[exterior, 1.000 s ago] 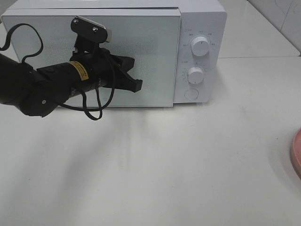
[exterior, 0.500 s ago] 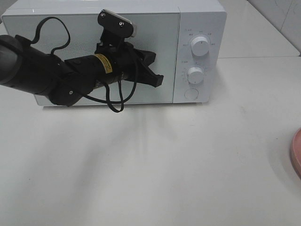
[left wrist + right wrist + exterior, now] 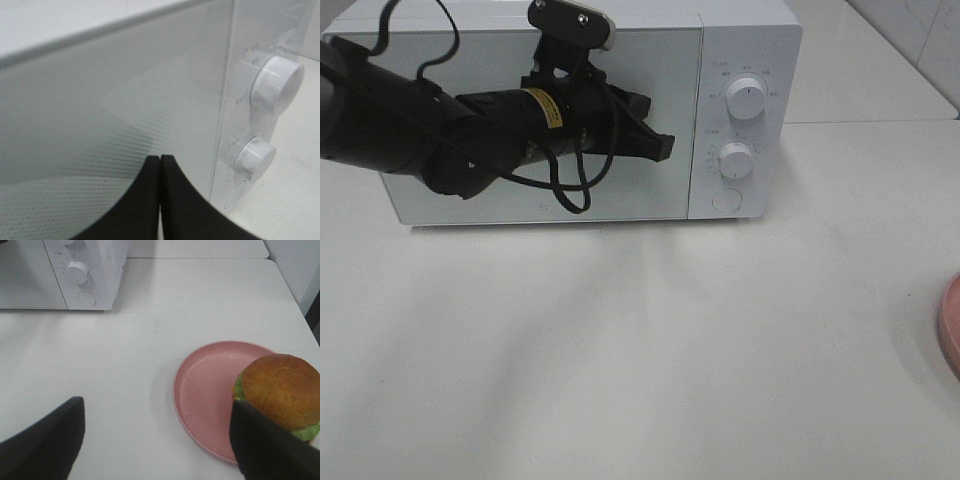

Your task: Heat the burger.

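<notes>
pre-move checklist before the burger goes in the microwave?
1. Microwave door open: not ok, it sits flush shut.
2. Left pincer state: shut, tips against the door, holding nothing.
3. Right pincer ready to grasp: ok, open and empty.
4. Burger reachable: ok, on the pink plate, beside one right fingertip.
5. Path from plate to microwave: ok, bare table.
6. Dial settings: cannot tell.

My high camera looks down at the table and the microwave. My left wrist camera faces the microwave door from very near; my right wrist camera looks down over the table, sharing the microwave's dials.
</notes>
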Motion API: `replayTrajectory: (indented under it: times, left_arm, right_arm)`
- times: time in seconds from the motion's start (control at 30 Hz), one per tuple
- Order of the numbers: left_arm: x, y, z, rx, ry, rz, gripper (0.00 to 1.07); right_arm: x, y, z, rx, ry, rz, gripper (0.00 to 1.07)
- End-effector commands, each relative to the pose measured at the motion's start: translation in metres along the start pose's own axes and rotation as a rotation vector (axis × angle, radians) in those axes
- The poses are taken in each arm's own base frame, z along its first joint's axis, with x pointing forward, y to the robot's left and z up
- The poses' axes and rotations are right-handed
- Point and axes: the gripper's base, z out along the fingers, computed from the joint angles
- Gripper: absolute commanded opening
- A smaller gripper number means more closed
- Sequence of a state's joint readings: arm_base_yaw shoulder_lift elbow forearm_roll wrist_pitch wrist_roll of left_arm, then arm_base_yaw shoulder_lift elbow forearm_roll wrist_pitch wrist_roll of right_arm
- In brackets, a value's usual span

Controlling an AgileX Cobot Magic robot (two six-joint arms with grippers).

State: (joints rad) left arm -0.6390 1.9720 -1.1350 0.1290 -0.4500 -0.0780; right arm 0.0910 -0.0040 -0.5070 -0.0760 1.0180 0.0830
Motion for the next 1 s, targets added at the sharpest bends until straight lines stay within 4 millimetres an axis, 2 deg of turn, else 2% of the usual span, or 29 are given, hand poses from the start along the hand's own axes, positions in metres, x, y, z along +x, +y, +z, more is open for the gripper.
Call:
replayTrajectory:
  times: [0.03,0.13,0.2,0.23,0.27,0.3,0.33,0.37,0.47,0.53,0.6,0.63,0.73,0.8,1.0]
  left_arm:
    - [-0.007,-0.008,-0.020,0.002,0.050,-0.026,0.00]
    - [-0.008,-0.016,-0.030,0.017,0.092,-0.019,0.01]
    - [-0.006,-0.035,-0.055,0.054,0.200,0.004,0.21]
    - [-0.006,-0.035,-0.055,0.054,0.200,0.004,0.21]
    - [-0.006,-0.039,-0.059,0.061,0.219,0.009,0.46]
    - [-0.006,-0.039,-0.059,0.061,0.219,0.009,0.46]
    - [-0.004,-0.046,-0.067,0.076,0.262,0.018,0.79]
    - [-0.003,-0.050,-0.073,0.083,0.306,0.024,1.03]
    - [-0.002,-0.052,-0.076,0.086,0.332,0.025,1.01]
    - [0.002,-0.053,-0.087,0.076,0.454,0.006,0.99]
    - [0.002,-0.053,-0.090,0.071,0.486,-0.009,0.99]
    - [0.006,-0.053,-0.098,0.063,0.576,-0.050,0.99]
    - [0.007,-0.053,-0.102,0.061,0.627,-0.064,0.99]
    - [0.008,-0.053,-0.124,0.063,0.792,-0.085,0.99]
    - [0.003,-0.047,-0.146,0.048,0.901,-0.099,0.99]
  right_arm:
    - [0.001,0.000,-0.003,0.004,-0.035,0.007,0.76]
    - [0.001,0.000,-0.003,0.004,-0.035,0.007,0.76]
    - [0.001,0.000,-0.003,0.004,-0.035,0.007,0.76]
    - [0.001,0.000,-0.003,0.004,-0.035,0.007,0.76]
    - [0.001,0.000,-0.003,0.004,-0.035,0.007,0.76]
    - [0.001,0.000,-0.003,0.004,-0.035,0.007,0.76]
    - [0.001,0.000,-0.003,0.004,-0.035,0.007,0.76]
    - [0.001,0.000,-0.003,0.004,-0.035,0.007,0.76]
    - [0.001,0.000,-0.003,0.004,-0.035,0.007,0.76]
    - [0.001,0.000,-0.003,0.004,-0.035,0.007,0.76]
    - [0.001,0.000,-0.003,0.004,-0.035,0.007,0.76]
    - [0.001,0.000,-0.003,0.004,-0.035,0.007,0.76]
    - [0.001,0.000,-0.003,0.004,-0.035,0.007,0.76]
    - [0.001,0.000,-0.003,0.004,-0.035,0.007,0.76]
    - [0.001,0.000,-0.003,0.004,-0.035,0.007,0.76]
